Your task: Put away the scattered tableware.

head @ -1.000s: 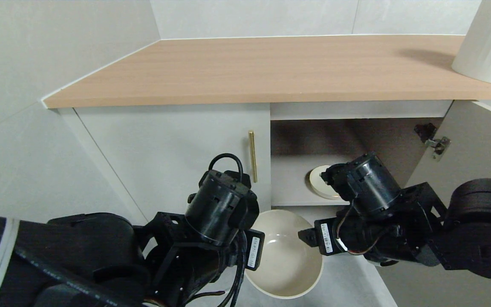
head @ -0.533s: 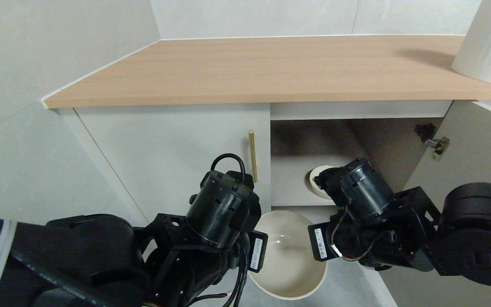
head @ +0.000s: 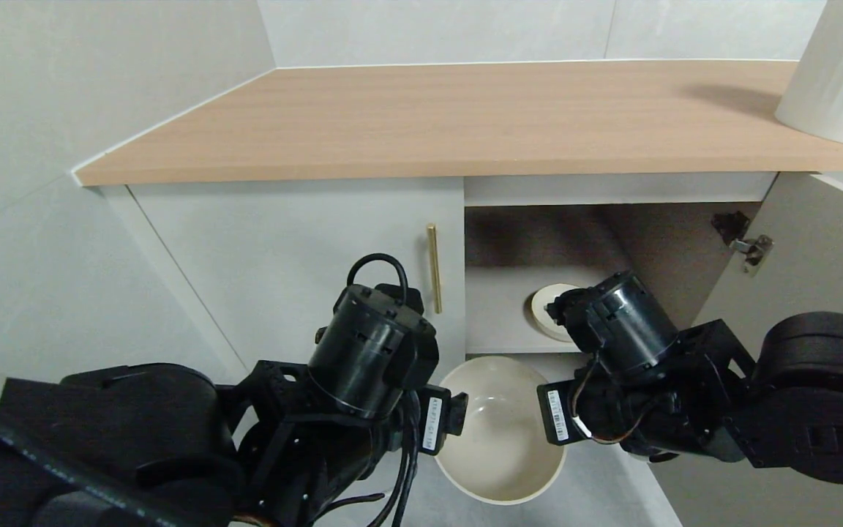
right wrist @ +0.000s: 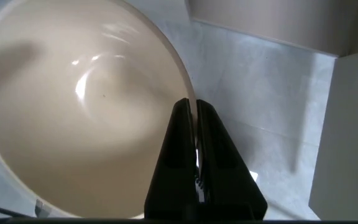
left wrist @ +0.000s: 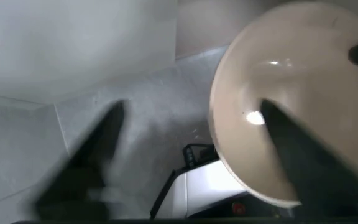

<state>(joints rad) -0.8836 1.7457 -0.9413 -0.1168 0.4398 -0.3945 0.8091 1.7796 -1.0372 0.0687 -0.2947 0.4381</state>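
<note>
A cream bowl (head: pixel 498 432) hangs in the air in front of the open cabinet (head: pixel 612 241), low down. My right gripper (right wrist: pixel 196 112) is shut on the bowl's (right wrist: pixel 86 118) rim, one finger inside and one outside, on its right side in the head view. My left gripper (left wrist: pixel 188 115) stands open at the bowl's (left wrist: pixel 291 87) left side, with one finger (left wrist: pixel 284 149) over the inside and the other finger (left wrist: pixel 92 155) well outside. A small cream plate (head: pixel 547 311) lies on the cabinet shelf behind the right wrist.
The cabinet's right door (head: pixel 817 256) stands open; the left door with a brass handle (head: pixel 433 267) is closed. Above is a wooden countertop (head: pixel 465 117) with a white ribbed container (head: pixel 842 73) at its right end. Grey floor lies below.
The left arm has drawn back a little to the left. The bowl has stayed about where it was, and the right gripper has closed on its rim.
</note>
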